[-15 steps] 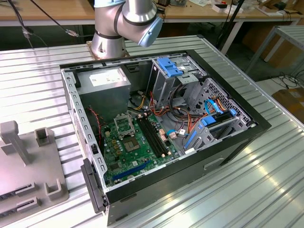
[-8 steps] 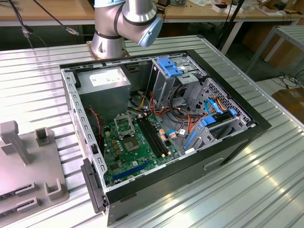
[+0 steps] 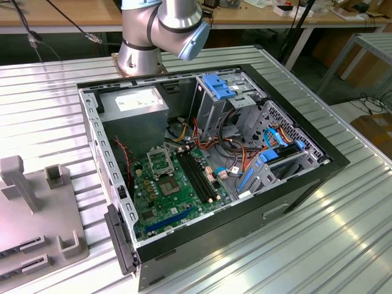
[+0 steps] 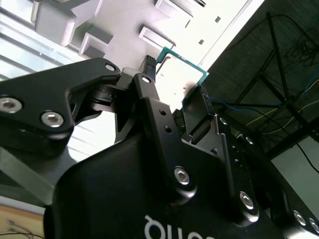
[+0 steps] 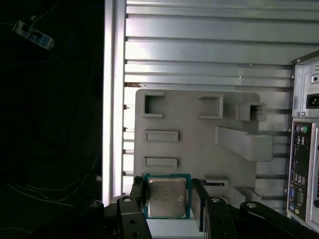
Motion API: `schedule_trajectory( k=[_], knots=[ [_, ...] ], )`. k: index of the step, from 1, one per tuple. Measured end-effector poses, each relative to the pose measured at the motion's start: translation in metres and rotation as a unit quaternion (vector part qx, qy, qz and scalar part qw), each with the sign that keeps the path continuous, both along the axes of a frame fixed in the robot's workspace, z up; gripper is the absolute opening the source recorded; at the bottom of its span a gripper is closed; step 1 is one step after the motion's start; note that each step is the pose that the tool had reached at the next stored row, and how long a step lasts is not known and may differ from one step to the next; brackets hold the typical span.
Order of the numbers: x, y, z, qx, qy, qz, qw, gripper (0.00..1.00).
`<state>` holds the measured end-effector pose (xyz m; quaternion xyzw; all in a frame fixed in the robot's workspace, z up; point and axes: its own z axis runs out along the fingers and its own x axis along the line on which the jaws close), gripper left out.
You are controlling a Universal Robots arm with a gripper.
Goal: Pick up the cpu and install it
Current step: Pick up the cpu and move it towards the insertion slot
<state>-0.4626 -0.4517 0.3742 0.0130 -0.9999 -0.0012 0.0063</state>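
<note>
1. The black computer case (image 3: 294,196) lies open on its side on the table (image 3: 343,245). Inside it is a green motherboard (image 3: 153,202). The board carries a small dark square socket and an open square metal frame just beside the socket. Long black memory slots (image 3: 197,176) run alongside both.
2. The case also holds a boxy grey power supply (image 3: 136,109), a blue plastic drive caddy (image 3: 222,86) and a tangle of red, orange and black cables (image 3: 236,153).
3. A matte grey fixture plate (image 5: 199,144) (image 3: 37,233) sits on the table, at the exterior view's left of the case. It is moulded with rectangular recesses, raised blocks and one slanted bar.
4. The cpu (image 5: 167,198) (image 4: 182,74) is over one edge of that plate. It is well apart from the socket in the case. It is clear of the plate, not resting on it.
5. The cpu is a thin flat square with a pale silvery metal face and a narrow green border.
6. The gripper (image 5: 168,188) (image 4: 175,75) is closed on the cpu. Its black fingers (image 5: 199,204) sit flush against two opposite edges of the chip, seen in both wrist views. The gripper's links are matte black, joined with bright round bolts.
7. The table is made of shiny ribbed metal slats. The arm (image 3: 160,30), silver-grey with a blue cap, stands on the table at the far side of the case.
</note>
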Motion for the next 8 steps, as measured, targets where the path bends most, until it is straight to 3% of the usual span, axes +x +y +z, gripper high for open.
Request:
schedule_trajectory(
  k=[8],
  knots=[
    [0.0003, 0.0001, 0.0062, 0.0, 0.0, 0.0, 1.0, 0.47]
  ],
)
